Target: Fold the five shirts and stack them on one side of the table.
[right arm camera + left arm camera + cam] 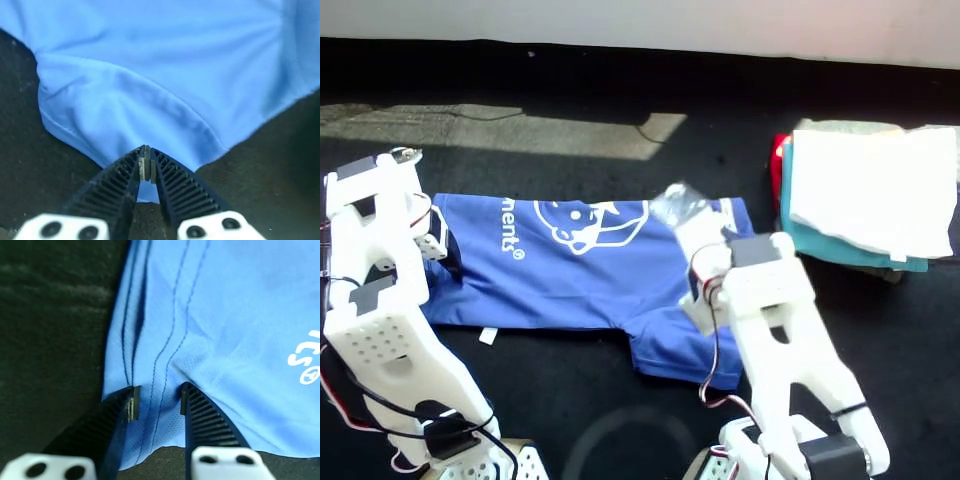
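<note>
A blue shirt [570, 280] with a white print lies spread across the black table [570, 400]. At its left edge my left gripper [442, 250] stands open, and in the left wrist view its fingers [192, 407] straddle the stitched hem of the blue shirt [225, 315]. My right gripper [695, 295] is above the shirt's right part, near the sleeve. In the right wrist view the gripper [145, 167] is shut and empty just above the blue shirt [175, 60] at its edge.
A stack of folded shirts sits at the table's right side: a white one [870, 190] on top, a teal one [840, 245] below and a red one [780, 160] showing at the left. A cable [655, 130] lies at the back.
</note>
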### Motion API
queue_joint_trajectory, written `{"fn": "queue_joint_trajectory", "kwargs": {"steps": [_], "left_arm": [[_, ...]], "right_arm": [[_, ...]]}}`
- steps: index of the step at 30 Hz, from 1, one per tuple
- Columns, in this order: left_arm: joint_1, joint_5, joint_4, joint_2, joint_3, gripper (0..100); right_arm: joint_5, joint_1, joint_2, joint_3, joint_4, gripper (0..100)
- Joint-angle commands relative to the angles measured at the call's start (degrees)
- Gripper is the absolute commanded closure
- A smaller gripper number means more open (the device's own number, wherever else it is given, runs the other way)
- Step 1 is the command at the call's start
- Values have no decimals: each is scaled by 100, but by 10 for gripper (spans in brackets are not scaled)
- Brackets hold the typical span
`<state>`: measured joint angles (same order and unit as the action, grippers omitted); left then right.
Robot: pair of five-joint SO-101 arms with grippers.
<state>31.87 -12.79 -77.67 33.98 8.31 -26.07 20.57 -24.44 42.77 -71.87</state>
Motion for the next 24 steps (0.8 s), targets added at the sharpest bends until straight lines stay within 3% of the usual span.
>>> {"fn": "queue_joint_trajectory", "kwargs": {"steps": [1,10,17,24], "left_arm": [[127,9,378,13,180,849],[-13,44,-246,-796,426,849],[-198,26,-738,-1771,391,849],[-338,26,-255,-1780,-259,849]], "right_arm": [[-97,119,-101,611,655,993],[-589,75,646,1042,1297,992],[-633,-374,1587,725,2571,992],[-624,-400,1789,198,2308,992]]}}
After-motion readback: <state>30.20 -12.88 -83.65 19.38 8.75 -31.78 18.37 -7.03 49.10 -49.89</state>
